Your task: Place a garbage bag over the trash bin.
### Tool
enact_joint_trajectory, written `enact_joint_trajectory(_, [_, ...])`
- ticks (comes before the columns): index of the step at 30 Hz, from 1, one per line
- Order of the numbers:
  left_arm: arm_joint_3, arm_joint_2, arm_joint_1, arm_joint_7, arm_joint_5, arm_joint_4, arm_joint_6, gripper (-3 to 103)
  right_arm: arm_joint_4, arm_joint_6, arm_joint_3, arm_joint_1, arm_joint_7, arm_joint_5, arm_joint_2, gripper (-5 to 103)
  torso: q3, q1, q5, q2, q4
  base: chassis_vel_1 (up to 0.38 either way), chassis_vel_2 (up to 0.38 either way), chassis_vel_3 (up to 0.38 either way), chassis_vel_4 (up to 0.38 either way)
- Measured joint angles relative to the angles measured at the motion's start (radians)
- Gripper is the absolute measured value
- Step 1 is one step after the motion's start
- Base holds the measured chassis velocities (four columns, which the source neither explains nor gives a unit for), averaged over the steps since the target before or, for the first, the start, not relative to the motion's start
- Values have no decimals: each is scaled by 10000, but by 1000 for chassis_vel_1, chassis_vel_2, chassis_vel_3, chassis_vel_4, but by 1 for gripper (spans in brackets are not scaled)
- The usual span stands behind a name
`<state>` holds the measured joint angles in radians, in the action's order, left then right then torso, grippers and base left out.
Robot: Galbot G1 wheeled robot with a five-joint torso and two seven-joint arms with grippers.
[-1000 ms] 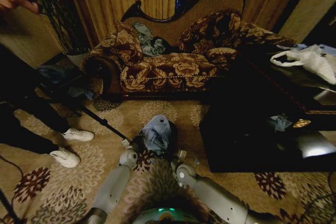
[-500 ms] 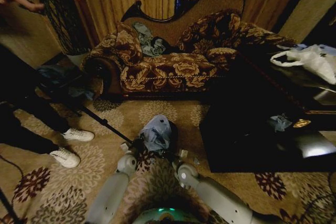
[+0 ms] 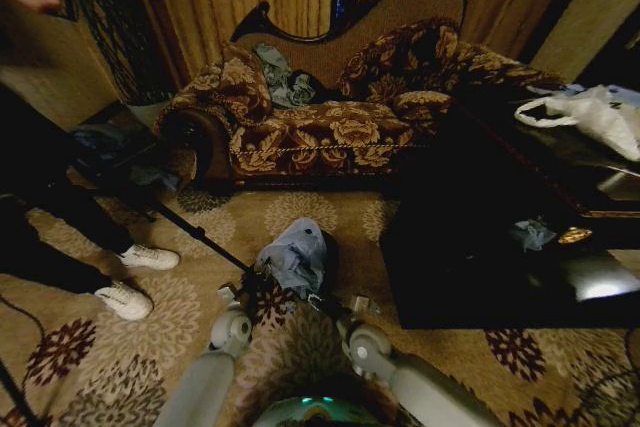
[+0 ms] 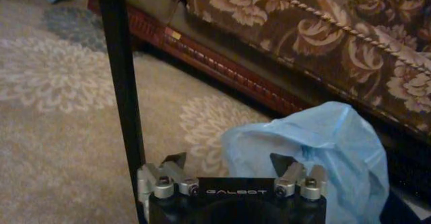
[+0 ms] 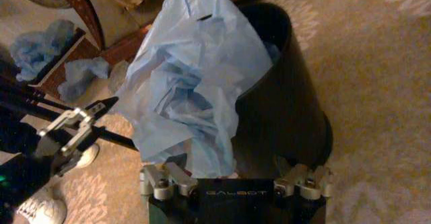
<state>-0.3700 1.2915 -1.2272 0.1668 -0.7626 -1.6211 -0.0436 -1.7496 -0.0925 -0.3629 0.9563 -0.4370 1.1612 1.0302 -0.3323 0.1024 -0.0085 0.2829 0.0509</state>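
both arms pulled back toward the robot's body over the last second, and the garbage bag [image 3: 296,255] got left behind, bunched over the near-left side of the trash bin [image 5: 286,108] rim. so it's draped, not seated: most of the mouth isn't hooked over the rim yet, i'd call it half done.

left gripper [image 4: 229,166] sits just beside the bag with fingers wide, nothing in them. right gripper [image 5: 232,169] is up near the bin's mouth, fingers spread wide too, bag film hanging down right by them.

clutter: a black tripod leg [image 4: 121,82] runs right past the left gripper and could snag it. patterned sofa [image 3: 330,117] sits close behind the bin, dark worktop [image 3: 480,247] on the right with a white plastic bag [image 3: 590,112].
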Motion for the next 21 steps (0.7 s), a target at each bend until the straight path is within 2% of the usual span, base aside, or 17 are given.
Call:
enact_joint_trajectory(1, [-71,8,-227,121,94,-384,-74,93,-293,-18,234,230,31,-26,-166,93,0,0,0,0,0,0,0,0,0])
enact_joint_trajectory(2, [-71,8,-227,121,94,-384,-74,93,-293,-18,234,230,31,-26,-166,93,0,0,0,0,0,0,0,0,0])
enact_joint_trajectory(3, [-120,19,-341,176,139,-611,-127,93,-416,-37,354,325,44,-31,-227,97,0,0,0,0,0,0,0,0,0])
enact_joint_trajectory(4, [-197,27,-493,288,236,-988,-252,99,-606,-53,566,486,93,-96,-326,99,0,0,0,0,-1,0,0,0,0])
enact_joint_trajectory(11, [-112,-83,-537,617,69,-2330,-781,100,-924,-115,1351,913,484,-416,-457,100,0,1,2,0,-3,0,0,0,0])
enact_joint_trajectory(14, [346,-292,177,1211,-1009,-2983,-1638,100,-1196,-162,2193,1353,793,-603,-335,100,-1,1,0,0,-3,0,0,0,0])
enact_joint_trajectory(16, [420,-354,341,1272,-1195,-3044,-1787,100,-1250,-177,2403,1472,893,-664,-293,100,-1,1,0,0,-2,0,0,0,0])
enact_joint_trajectory(17, [612,-576,915,1393,-1629,-3147,-2222,100,-1359,-198,3115,1926,1342,-959,-119,100,-1,1,1,0,-2,0,0,0,0])
enact_joint_trajectory(19, [695,-697,1210,1427,-1791,-3137,-2362,100,-1388,-203,3458,2176,1581,-1148,-29,100,-2,1,2,0,-3,0,0,0,0])
enact_joint_trajectory(21, [991,-1065,2135,1545,-2154,-2818,-2640,100,-1435,-203,4439,2874,2258,-1717,269,100,-1,1,1,0,2,0,0,0,0])
